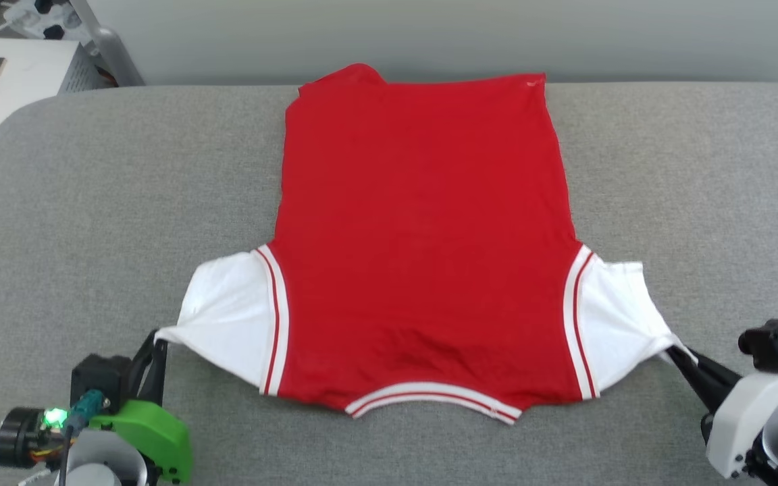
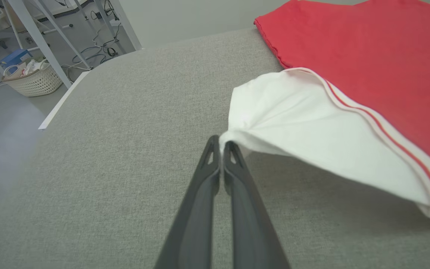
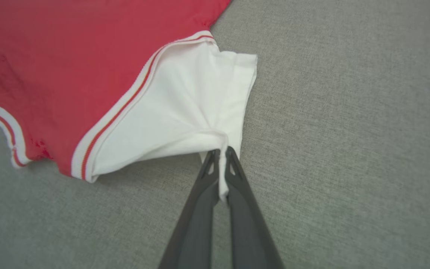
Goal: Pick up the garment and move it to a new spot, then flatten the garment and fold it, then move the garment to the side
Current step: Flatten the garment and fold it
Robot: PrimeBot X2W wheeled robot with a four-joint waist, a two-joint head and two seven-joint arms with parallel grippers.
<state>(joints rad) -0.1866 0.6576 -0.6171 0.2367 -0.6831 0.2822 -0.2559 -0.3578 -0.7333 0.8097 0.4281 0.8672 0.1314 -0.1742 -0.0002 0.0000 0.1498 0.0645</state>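
Garment (image 1: 423,236), a red soft-knit T-shirt with white short sleeves and red-and-white striped trim, lies spread on the grey fabric-covered worktop (image 1: 92,202), with its striped neckline towards me and its hem at the far edge. I judge the garment light, limp and stretchy: it will sag and crease wherever it is unsupported, and it will drag on the rough cover rather than slide. My left end effector (image 1: 157,343) is pinched tight on the tip of the left-hand sleeve (image 1: 227,317), and my right end effector (image 1: 674,352) likewise on the tip of the right-hand sleeve (image 1: 615,310); both sleeves stand in taut peaks. Those holds look thin, so for folding I would rather take the shoulders or hem corners through both layers. Plain red faces up, so any print is hidden from me. The far left hem corner looks turned over, and I cannot tell how much cloth each pinch holds.
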